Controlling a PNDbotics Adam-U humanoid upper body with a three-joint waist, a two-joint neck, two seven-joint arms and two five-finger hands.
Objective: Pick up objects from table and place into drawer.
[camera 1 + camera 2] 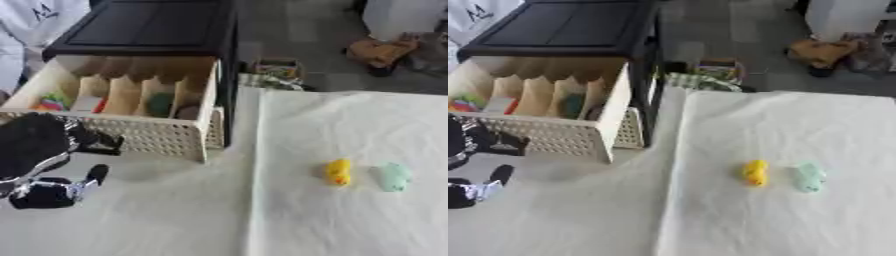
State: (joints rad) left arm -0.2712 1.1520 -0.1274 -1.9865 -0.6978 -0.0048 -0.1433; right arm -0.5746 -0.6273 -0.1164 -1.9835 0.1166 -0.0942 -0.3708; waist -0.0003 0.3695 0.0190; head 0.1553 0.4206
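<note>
A small yellow toy (339, 172) lies on the white table cloth (350, 220), right of centre. Right beside it lies a pale mint-green toy (395, 176). The cream drawer (140, 136) stands pulled out of a black cabinet (149, 27) at the upper left; its dividers hold a green thing (159, 104), a red and white thing (92, 104) and colourful bits (51, 103). My left hand (52, 165) hangs low at the left, just in front of the drawer's front wall, far from both toys, fingers relaxed and holding nothing. My right hand is not seen.
The cloth's edge runs down the middle of the table near the drawer's right corner. Beyond the table's far edge, on the floor, are a small box of coloured items (278, 69) and an orange-brown object (381, 51). A person's white sleeve (26, 30) shows at upper left.
</note>
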